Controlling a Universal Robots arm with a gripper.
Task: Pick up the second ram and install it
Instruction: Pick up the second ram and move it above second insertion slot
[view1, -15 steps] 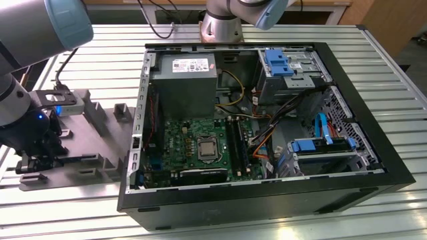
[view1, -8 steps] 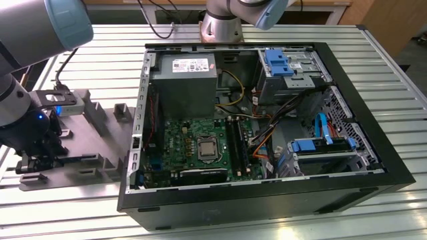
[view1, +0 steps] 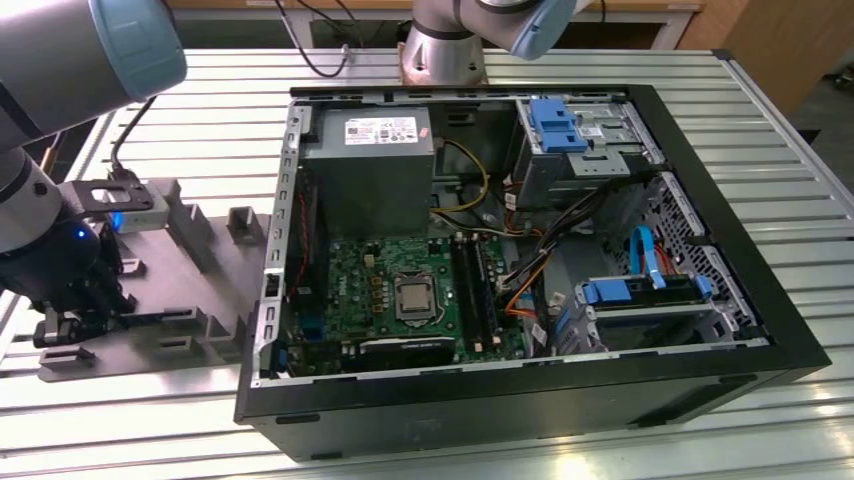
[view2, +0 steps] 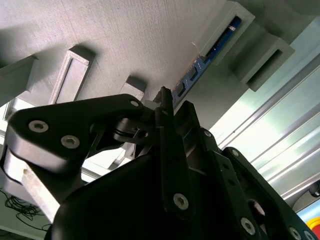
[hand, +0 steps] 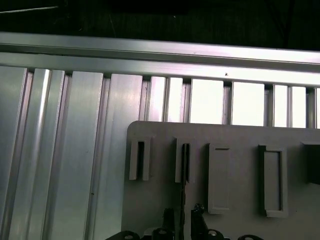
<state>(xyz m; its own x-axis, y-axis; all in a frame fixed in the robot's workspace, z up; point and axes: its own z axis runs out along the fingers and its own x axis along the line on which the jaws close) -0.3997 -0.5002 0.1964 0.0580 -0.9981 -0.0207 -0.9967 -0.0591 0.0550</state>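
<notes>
1. The second ram (view2: 202, 62), a thin flat stick with small chips along its bluish face, stands on edge in a slotted block, the second one from the rounded corner of the tray (hand: 155, 200)
2. The tray is matte light grey plastic with raised rectangular blocks; it lies on the ribbed aluminium worktop (view1: 747, 130) beside the open black computer case (view1: 534, 400)
3. The black gripper (hand: 182, 219) straddles the stick, its fingers slightly apart with grey tray showing on either side, gripping nothing

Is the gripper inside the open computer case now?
No, the gripper sits low over the grey tray, at the exterior view's left of the computer case.
</notes>
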